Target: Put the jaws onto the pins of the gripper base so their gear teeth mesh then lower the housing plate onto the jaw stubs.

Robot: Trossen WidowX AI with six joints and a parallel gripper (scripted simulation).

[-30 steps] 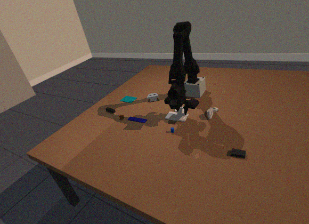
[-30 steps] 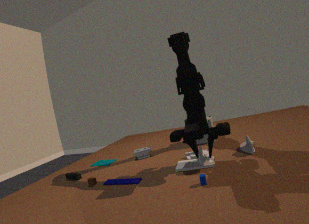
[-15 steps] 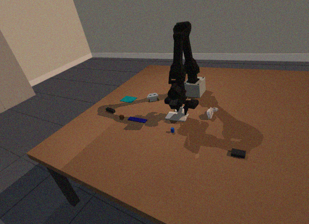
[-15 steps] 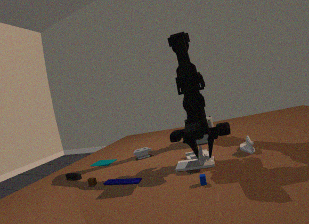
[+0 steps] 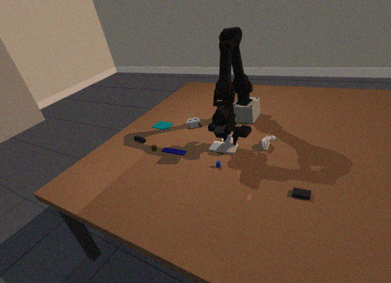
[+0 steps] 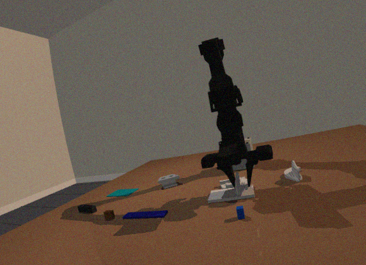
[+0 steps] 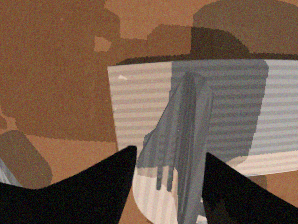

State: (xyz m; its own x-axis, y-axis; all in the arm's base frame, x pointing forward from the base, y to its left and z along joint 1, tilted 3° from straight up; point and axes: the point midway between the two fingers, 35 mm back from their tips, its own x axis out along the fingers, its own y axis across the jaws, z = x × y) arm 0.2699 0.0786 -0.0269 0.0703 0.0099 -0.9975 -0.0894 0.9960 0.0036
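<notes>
A plain grey wall [image 5: 286, 29] [image 6: 132, 84] stands behind the brown table [image 5: 168, 225] [image 6: 189, 242] [image 7: 50, 95], and the parts I need are spread across the middle of it. My claw [image 5: 229, 141] [image 6: 242, 185] [image 7: 168, 156] is clamped on one pale jaw [image 5: 229, 139] [image 6: 238, 182] [image 7: 192, 115], which stands roughly upright over the white gripper base [image 5: 216, 147] [image 6: 219, 196] [image 7: 140, 95]. From the wrist view I see it between my two dark fingers, with the ribbed surface of the base below

As I judge it, I am on the first half of the job: placing a jaw. I can't tell whether this one has reached its pin, as the pins are hidden from me, and being clamped it can't count as finished

The second jaw [image 5: 265, 143] [image 6: 295, 173] lies on the table beside the base, well apart from it, so one pin has yet to get its part and no teeth can be meshed between the two. What I take for the housing plate [image 5: 193, 124] [image 6: 170, 185], the pale piece with two holes, sits off on the other side, not fitted. Left for me, then: settle and free this jaw, bring over the second with teeth matched, lower the plate level onto both stubs, let go and back away
</notes>
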